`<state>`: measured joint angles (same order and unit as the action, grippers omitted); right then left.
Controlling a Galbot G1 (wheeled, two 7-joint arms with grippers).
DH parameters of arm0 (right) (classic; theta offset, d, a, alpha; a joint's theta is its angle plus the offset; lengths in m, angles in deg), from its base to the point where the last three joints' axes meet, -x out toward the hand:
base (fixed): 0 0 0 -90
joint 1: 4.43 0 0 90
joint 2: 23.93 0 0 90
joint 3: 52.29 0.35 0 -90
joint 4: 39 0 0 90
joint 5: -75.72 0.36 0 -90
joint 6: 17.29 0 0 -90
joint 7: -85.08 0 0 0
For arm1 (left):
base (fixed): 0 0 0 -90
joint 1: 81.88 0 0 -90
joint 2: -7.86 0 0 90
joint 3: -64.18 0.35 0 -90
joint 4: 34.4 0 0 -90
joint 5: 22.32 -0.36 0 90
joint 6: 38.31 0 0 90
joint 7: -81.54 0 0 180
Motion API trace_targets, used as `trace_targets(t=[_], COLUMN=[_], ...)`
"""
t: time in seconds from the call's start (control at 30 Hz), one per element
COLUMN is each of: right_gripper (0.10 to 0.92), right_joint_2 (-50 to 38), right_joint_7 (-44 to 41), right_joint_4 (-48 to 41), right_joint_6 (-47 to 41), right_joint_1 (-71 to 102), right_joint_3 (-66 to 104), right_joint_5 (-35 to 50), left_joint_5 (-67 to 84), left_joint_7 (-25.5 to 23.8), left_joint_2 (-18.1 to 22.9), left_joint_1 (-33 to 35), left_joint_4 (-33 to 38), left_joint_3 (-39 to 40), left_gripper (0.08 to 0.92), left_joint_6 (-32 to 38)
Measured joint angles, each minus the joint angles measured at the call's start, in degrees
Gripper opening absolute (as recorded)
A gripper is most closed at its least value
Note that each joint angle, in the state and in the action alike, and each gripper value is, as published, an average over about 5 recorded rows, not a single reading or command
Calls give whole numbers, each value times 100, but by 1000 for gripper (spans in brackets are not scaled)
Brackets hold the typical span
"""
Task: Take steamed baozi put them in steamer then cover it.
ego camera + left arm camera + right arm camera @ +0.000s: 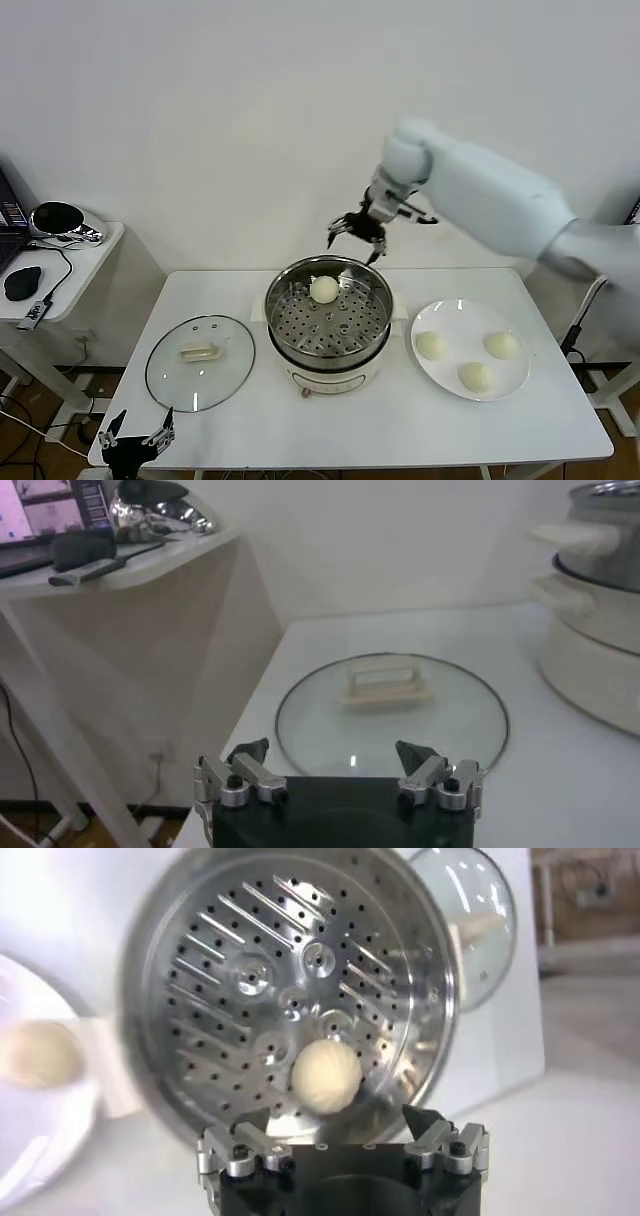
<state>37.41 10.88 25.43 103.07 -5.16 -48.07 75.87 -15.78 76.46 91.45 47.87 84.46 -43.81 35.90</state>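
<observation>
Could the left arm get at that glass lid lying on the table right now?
Probably yes. The left end effector sits open at the table's near edge, right by the glass lid, whose handle faces up with nothing over it. The right end effector is away above the steamer.

1. A white table (400,430) carries everything; the steamer (329,322) serves as the landmark and stands near the table's middle, on its cream base.
2. The cover (200,362) lies flat on the tabletop to the left of the steamer, near but apart from it, handle up.
3. A white plate (471,349) lies to the right of the steamer, just beside it, with three baozi (432,345) on it.
4. One more bun (324,289) sits inside the steamer, on the perforated tray toward the far side.
5. A smaller side table (75,265) stands well to the left of the steamer, apart from the main table, holding dark devices and cables.
</observation>
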Motion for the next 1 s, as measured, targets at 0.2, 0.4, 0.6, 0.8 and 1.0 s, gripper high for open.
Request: trace_targets(t=[0.2,0.4,0.6,0.8,1.0], right_gripper=[823,823,823,823,823], right_joint_2=[-904,-1798,-2500,-2849,-2902], right_joint_7=[-199,-405,-543,-448,-102], right_joint_4=[619,1196,1673,1902,1902], right_joint_6=[-1318,-2947,-4267,-5002,-5243], right_joint_1=[-568,-875,-790,-122,775], right_joint_3=[-614,-1060,-1130,-671,-52], right_joint_5=[588,808,771,615,310], left_joint_5=[20,26,26,8,1], left_joint_7=[-33,-63,-72,-77,-110], left_joint_2=[-74,-114,-117,-85,-45], left_joint_1=[-9,-20,-1,45,89], left_joint_4=[71,97,106,143,170], left_joint_3=[74,105,104,102,133], left_gripper=[823,823,823,823,823], left_joint_6=[-7,-5,-1,-1,-4])
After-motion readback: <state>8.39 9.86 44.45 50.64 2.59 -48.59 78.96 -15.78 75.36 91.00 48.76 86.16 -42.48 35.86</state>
